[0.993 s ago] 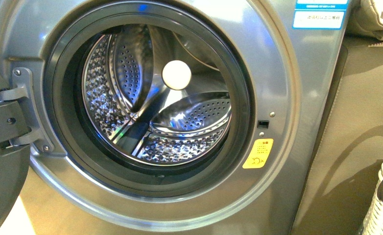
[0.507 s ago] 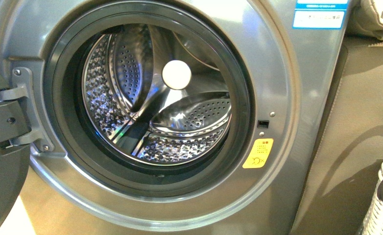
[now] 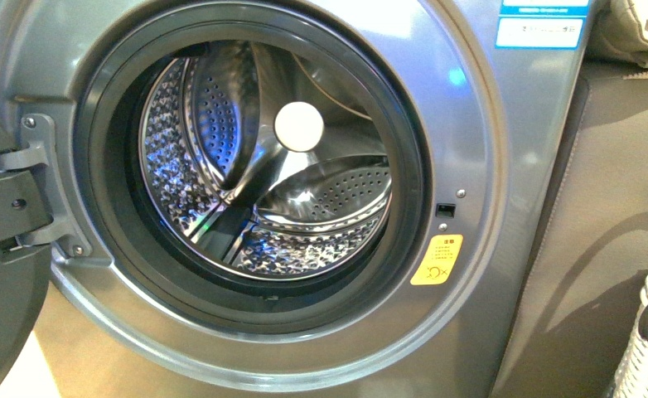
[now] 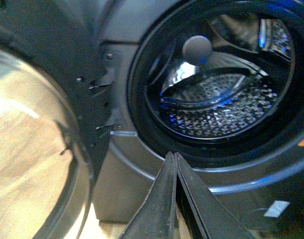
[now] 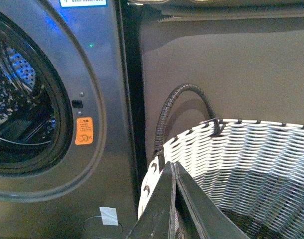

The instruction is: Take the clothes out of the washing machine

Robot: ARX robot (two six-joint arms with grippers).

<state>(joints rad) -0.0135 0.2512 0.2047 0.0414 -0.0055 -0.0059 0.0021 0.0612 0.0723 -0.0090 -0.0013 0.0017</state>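
Left gripper (image 4: 175, 158) has its fingers pressed together to a point, nothing held, at the bottom centre of the left wrist frame, tip aimed up at the lower rim of the washing machine (image 4: 142, 30) opening. The porthole fills the upper right of that frame, so the drum (image 4: 226, 107) lies ahead and to the upper right of the gripper, apart from it. Open door (image 4: 37, 149) with its glass sits in the left half of that frame. Right gripper (image 5: 173, 167) is likewise closed flat and empty, bottom centre of its frame, hanging over the rim of the woven basket (image 5: 251, 149) at lower right; the machine front is off to the left of that frame, yellow sticker (image 5: 84, 130) at mid-left. Left arm is the nearer one to the opening by my read. In the front view neither arm shows; the drum (image 3: 263, 166) is centre frame with bare perforated steel and a white hub (image 3: 298, 126). No clothes are visible in any view; the dark basket bottom is too dim to tell. Looks like the drum is already emptied.
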